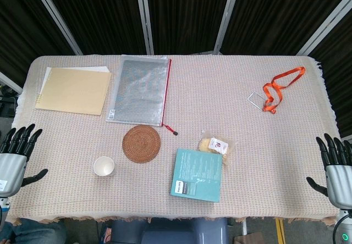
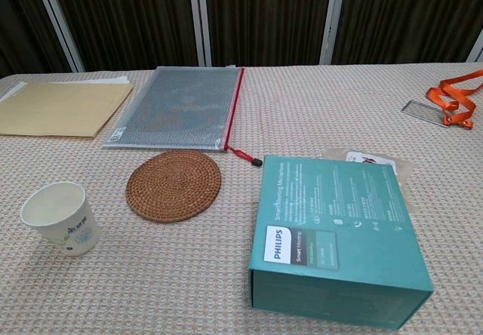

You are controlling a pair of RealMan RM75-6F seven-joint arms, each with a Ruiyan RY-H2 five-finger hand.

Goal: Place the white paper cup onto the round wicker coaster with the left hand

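Note:
The white paper cup (image 1: 104, 166) (image 2: 61, 217) stands upright and empty on the tablecloth near the front left. The round wicker coaster (image 1: 141, 143) (image 2: 173, 185) lies flat just right of it and a little farther back, with nothing on it. My left hand (image 1: 15, 155) hovers at the table's left edge, well left of the cup, fingers spread and holding nothing. My right hand (image 1: 336, 166) hangs at the far right edge, fingers apart and empty. Neither hand shows in the chest view.
A teal Philips box (image 1: 197, 174) (image 2: 337, 235) lies right of the coaster, a snack packet (image 1: 215, 144) behind it. A mesh zip pouch (image 1: 139, 89) (image 2: 178, 106) and a tan folder (image 1: 73, 90) lie at the back left. An orange lanyard (image 1: 280, 87) lies back right.

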